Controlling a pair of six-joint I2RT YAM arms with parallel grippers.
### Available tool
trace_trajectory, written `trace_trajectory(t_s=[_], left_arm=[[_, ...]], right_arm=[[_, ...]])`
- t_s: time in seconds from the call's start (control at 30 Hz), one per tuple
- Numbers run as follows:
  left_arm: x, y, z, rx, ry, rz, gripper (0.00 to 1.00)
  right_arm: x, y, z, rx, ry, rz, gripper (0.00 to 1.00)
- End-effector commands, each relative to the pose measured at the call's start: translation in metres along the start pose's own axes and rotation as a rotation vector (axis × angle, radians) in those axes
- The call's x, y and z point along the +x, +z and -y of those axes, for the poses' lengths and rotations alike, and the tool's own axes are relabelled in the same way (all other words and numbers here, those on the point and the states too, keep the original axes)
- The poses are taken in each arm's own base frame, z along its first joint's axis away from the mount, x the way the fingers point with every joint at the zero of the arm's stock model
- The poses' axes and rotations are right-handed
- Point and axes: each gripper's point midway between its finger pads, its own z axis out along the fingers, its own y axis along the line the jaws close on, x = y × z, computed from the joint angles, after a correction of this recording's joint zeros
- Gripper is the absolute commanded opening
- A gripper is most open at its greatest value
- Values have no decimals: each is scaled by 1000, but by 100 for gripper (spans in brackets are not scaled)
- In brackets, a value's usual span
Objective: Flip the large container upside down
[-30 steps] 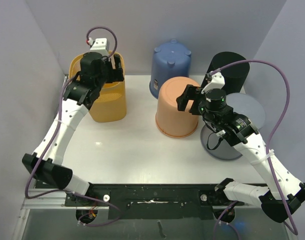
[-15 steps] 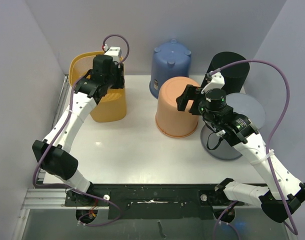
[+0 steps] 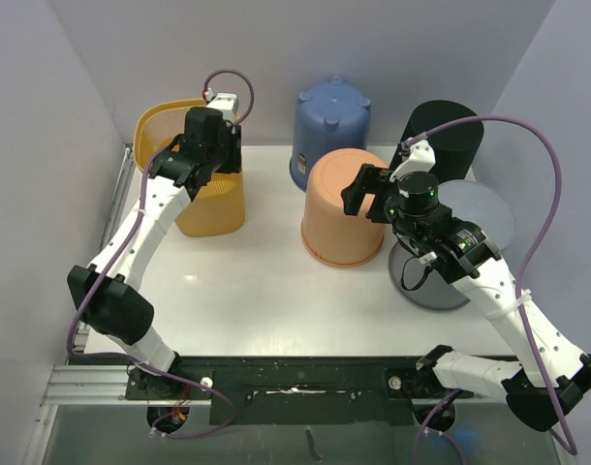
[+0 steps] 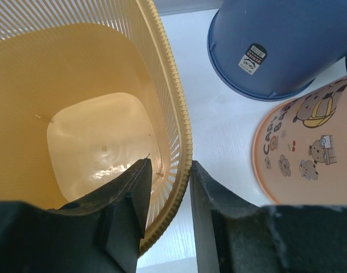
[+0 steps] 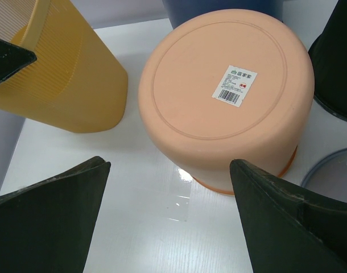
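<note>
One arm is plainly the nearer. At about 10 o'clock on the table (image 3: 257, 291), the yellow basket (image 3: 203, 208) stands upright with its mouth up and its long axis vertical, so it has yet to be turned over. The left gripper (image 4: 169, 170) hangs over the basket's right-hand rim (image 4: 182, 131). In the wrist view that ribbed wall runs roughly from 12 to 6 o'clock, straight between the jaws. One finger (image 4: 131, 196) is inside the basket and the other (image 4: 207, 199) is outside. The jaws are only narrowly parted, a little wider than the wall, with slim gaps showing on both sides. I judge that it has not clamped yet and carries nothing. Closing on this wall looks like the grip that the tipping depends on.

Toward 3 o'clock from the basket and well apart from it, the orange bucket (image 3: 342, 208) sits bottom-up. The blue bucket (image 3: 332, 121) sits at its 12 o'clock, also inverted.

Further right, the right gripper (image 5: 169, 170) hovers near the orange bucket with its jaws spread wide, touching and holding nothing. The yellow basket lies off at its 10 o'clock.
</note>
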Motion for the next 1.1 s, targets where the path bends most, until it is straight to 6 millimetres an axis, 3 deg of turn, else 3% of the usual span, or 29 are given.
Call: trace_trajectory(t_s=[0.0,0.23,0.47,0.7,0.83,1.07], left_arm=[[-17,2,3,8,21,38,31],[-18,3,15,35,32,30,0],[-52,-25,36,128,23,116,0],[-116,-88,58,297,-16,362,0],[-136,-122,46,341,-122,535,0],[-117,-139,7,349,-304,683,0]], right_arm=[[-19,-6,-9,-37,28,64,92],[-18,-5,-10,-39,30,64,92],[-17,-4,-10,-45,29,63,92],[-18,-8,-8,-44,30,71,92],[-18,-11,-6,-42,31,76,92],[-17,-15,-2,-36,30,81,92]])
